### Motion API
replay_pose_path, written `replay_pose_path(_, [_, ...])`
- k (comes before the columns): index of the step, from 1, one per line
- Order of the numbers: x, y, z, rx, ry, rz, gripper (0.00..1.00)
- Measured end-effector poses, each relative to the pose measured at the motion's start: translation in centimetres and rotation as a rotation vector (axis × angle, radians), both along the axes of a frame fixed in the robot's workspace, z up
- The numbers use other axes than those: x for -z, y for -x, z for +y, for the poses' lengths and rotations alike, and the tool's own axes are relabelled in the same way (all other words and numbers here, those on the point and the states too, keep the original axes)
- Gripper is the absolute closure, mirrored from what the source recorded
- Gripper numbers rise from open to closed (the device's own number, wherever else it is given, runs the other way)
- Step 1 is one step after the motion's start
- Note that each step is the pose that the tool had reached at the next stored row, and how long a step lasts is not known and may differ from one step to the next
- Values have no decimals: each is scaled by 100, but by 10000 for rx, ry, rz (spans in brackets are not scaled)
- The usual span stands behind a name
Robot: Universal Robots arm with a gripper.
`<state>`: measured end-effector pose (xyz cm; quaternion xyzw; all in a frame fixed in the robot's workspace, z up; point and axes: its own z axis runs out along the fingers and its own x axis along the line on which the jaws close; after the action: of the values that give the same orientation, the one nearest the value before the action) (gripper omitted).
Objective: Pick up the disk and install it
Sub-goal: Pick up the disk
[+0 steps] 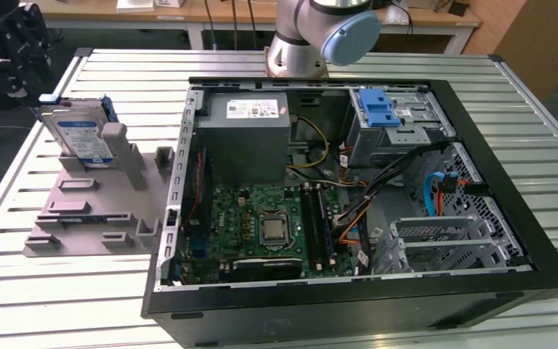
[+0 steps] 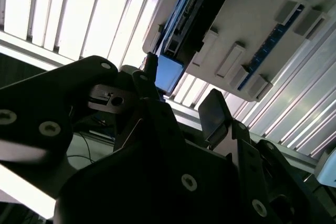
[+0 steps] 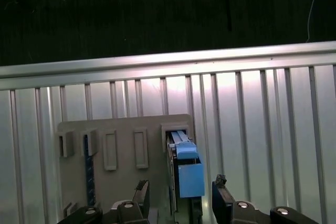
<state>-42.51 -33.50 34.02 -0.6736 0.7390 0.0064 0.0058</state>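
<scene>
The disk (image 1: 78,135) is a silver drive with a white-and-blue label and a blue frame. It stands on edge in the grey slotted stand (image 1: 93,212) at the exterior view's left. My black gripper (image 1: 15,54) hangs beyond the table's far left corner, close to the disk. In the first wrist view the disk (image 3: 185,169) shows edge-on in the stand (image 3: 122,129), and my gripper (image 3: 181,196) is open with one fingertip on each side of the disk's blue end. The second wrist view has the disk's blue corner (image 2: 169,73) between the spread fingers (image 2: 214,111), not touching them.
An open computer case (image 1: 473,145) lies at the exterior view's right, with a motherboard (image 1: 264,222), a power supply (image 1: 250,138) and a metal drive bay topped by a blue latch (image 1: 380,109). The arm's base (image 1: 304,43) stands behind the case. The ribbed metal table (image 1: 56,298) ends close to the stand.
</scene>
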Motion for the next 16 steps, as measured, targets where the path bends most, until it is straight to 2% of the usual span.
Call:
replay_pose_path(8, [41,24,17,-1,1,2,41])
replay_pose_path(16, [46,27,17,-1,2,1,41])
